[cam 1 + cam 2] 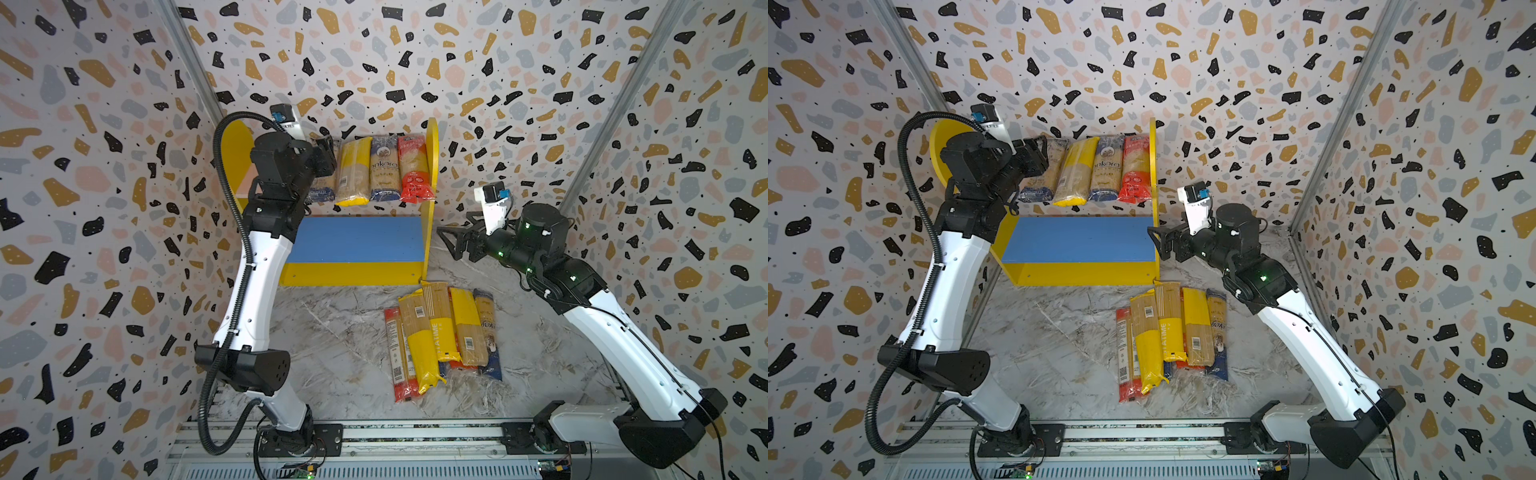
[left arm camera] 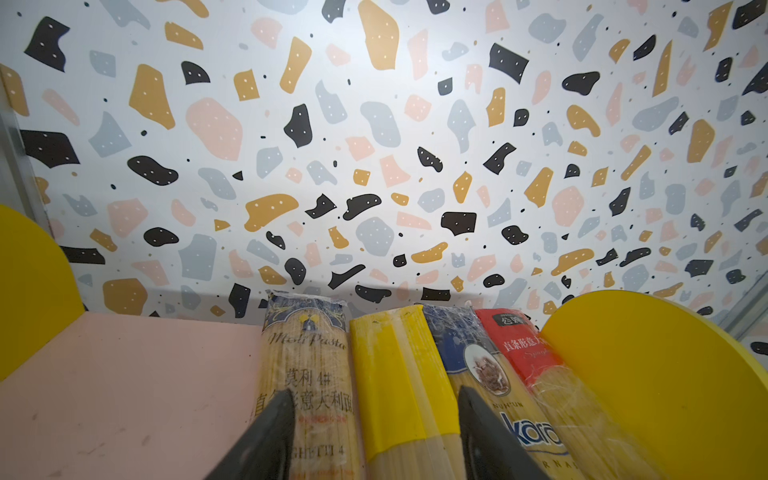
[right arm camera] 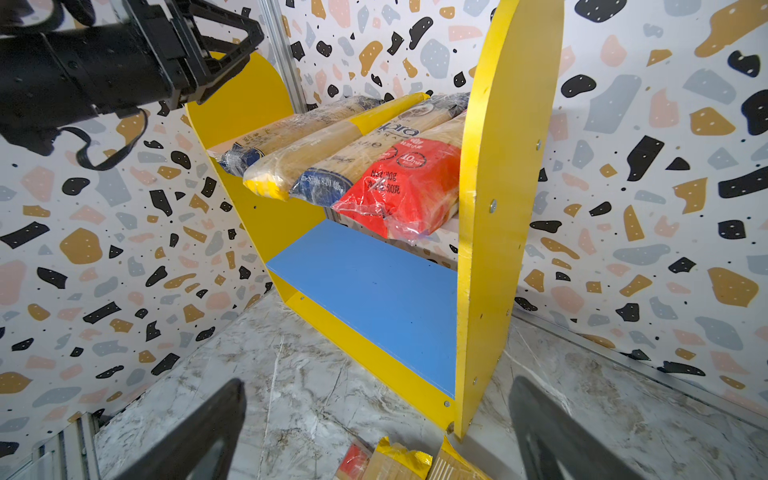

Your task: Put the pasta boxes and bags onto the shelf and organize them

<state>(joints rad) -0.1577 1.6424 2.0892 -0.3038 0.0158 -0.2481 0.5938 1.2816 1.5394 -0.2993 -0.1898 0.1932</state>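
Note:
The shelf [image 1: 432,141] [image 1: 1079,239] stands against the back wall. Its pink upper board [image 2: 124,374] carries a row of pasta bags: a Moli Pasta bag [image 2: 307,357], a yellow bag [image 2: 386,374], a blue Ankara bag [image 1: 384,166] and a red bag [image 3: 407,183]. My left gripper [image 1: 326,153] [image 2: 374,415] is open just above the Moli Pasta and yellow bags and holds nothing. My right gripper [image 1: 451,241] [image 3: 376,415] hangs open and empty beside the shelf's right side panel [image 3: 498,208]. Several more pasta packs [image 1: 440,336] [image 1: 1175,332] lie piled on the marble floor.
The blue lower board [image 1: 357,239] [image 3: 374,291] is bare, and so is the left part of the pink board. Terrazzo-patterned walls [image 1: 104,208] close in at the left, back and right. An aluminium rail [image 1: 415,436] with both arm bases runs along the front.

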